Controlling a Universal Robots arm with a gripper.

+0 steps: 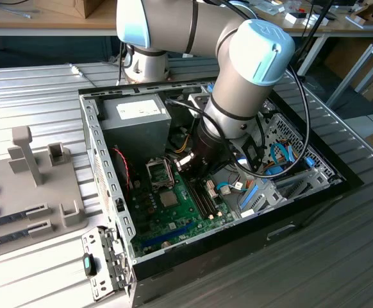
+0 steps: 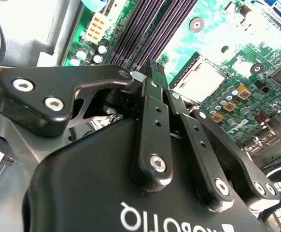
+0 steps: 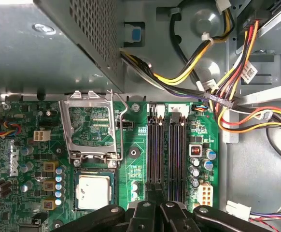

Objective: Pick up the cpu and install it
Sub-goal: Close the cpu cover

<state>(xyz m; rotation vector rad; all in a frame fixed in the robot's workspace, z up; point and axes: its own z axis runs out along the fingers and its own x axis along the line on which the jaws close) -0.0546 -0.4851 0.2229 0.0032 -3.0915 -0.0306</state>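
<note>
the cpu [image 3: 95, 192] is a small flat square with a pale silver top, and it lies in the socket on the green board [image 3: 135, 166], level, with its edges inside the socket frame. in the second wrist view it shows as a bright square [image 2: 202, 79] just beyond the fingertips. the socket's metal cover [image 3: 92, 126] stands hinged open just beside it, its wire lever [image 3: 122, 128] raised alongside. beside the socket run four dark memory slots [image 3: 167, 152], all without sticks.

the gripper [image 3: 156, 189] hovers over those slots, just beside the cpu. its two black fingers [image 2: 152, 104] are drawn together with no gap visible between the tips, and they hold nothing.

the board sits in one open pc case [image 1: 109, 186] lying on its side, with a grey power supply [image 1: 135, 122] at one end and a bundle of coloured cables [image 3: 217, 92] running past the slots. the one arm [image 1: 238, 83] reaches down into the case from above.

the case rests on a ribbed metal table [image 1: 39, 90]. on the exterior view's left lies a grey fixture tray [image 1: 33, 186] with upright posts. behind, wooden benches [image 1: 45, 19] line the room, with clutter on top.
</note>
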